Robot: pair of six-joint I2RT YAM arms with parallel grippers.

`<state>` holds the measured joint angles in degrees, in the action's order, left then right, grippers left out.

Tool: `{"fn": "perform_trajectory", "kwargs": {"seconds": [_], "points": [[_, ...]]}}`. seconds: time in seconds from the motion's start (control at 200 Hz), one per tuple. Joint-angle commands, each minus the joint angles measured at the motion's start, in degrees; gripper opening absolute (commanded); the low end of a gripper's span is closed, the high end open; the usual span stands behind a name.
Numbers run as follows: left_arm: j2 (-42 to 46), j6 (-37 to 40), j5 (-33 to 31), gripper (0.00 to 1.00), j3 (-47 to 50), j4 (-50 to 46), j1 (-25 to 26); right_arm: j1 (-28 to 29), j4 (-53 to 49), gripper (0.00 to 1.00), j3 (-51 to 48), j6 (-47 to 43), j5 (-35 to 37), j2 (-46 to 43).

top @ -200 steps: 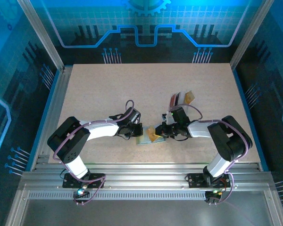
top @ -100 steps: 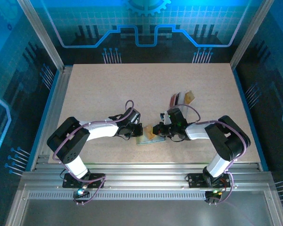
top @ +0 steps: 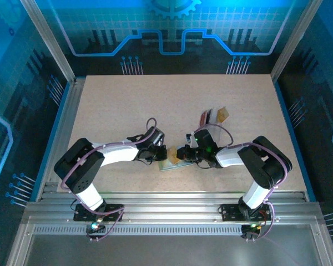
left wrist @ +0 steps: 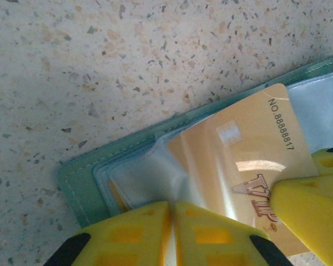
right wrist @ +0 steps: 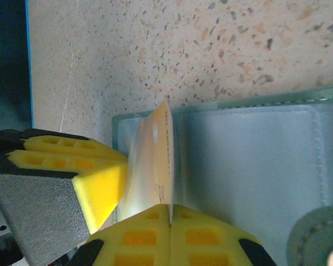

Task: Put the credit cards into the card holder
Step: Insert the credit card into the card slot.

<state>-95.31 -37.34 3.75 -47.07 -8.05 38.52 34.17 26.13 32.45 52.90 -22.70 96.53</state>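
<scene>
Holder (top: 167,165): lower centre of surface (top: 127,111), lying open between both claws.
Left claw (left wrist: 170,213): together, pinching the pale lining (left wrist: 139,172).
Right claw (right wrist: 170,213): clamped on gold card (left wrist: 238,149).
Relation: card's long axis runs roughly front to back, leading edge apparently under the lining.
Spare cards (top: 213,115): just upper right of holder.
</scene>
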Motion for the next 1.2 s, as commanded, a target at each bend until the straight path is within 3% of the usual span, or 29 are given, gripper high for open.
{"fn": "perform_trajectory", "kwargs": {"seconds": [0.0,0.28,0.725,0.845,1.001,1.196], "points": [[-0.41,0.94,0.16,0.15,2.42,-10.63,0.08,2.33,-5.23,0.03,-1.44,-1.35,3.13,-0.42],[7.22,2.65,0.36,0.23,-0.67,-16.44,-0.56,2.74,-17.66,0.08,1.57,-4.50,8.49,-3.50],[-1.07,6.47,0.71,0.19,-3.17,-15.00,-0.56,3.53,-20.27,0.15,5.57,-4.09,9.74,-1.35],[-1.86,6.67,0.06,0.19,-1.72,-14.20,-0.55,3.49,-22.97,0.13,7.11,-4.57,10.55,-0.91],[-2.69,7.19,-0.23,0.19,-0.79,-13.83,-0.56,4.28,-25.26,0.00,8.60,-4.98,11.81,-0.39],[-3.20,7.85,-0.41,0.18,-0.44,-13.76,-0.55,5.39,-24.84,0.00,9.51,-4.97,12.49,1.64]]}}
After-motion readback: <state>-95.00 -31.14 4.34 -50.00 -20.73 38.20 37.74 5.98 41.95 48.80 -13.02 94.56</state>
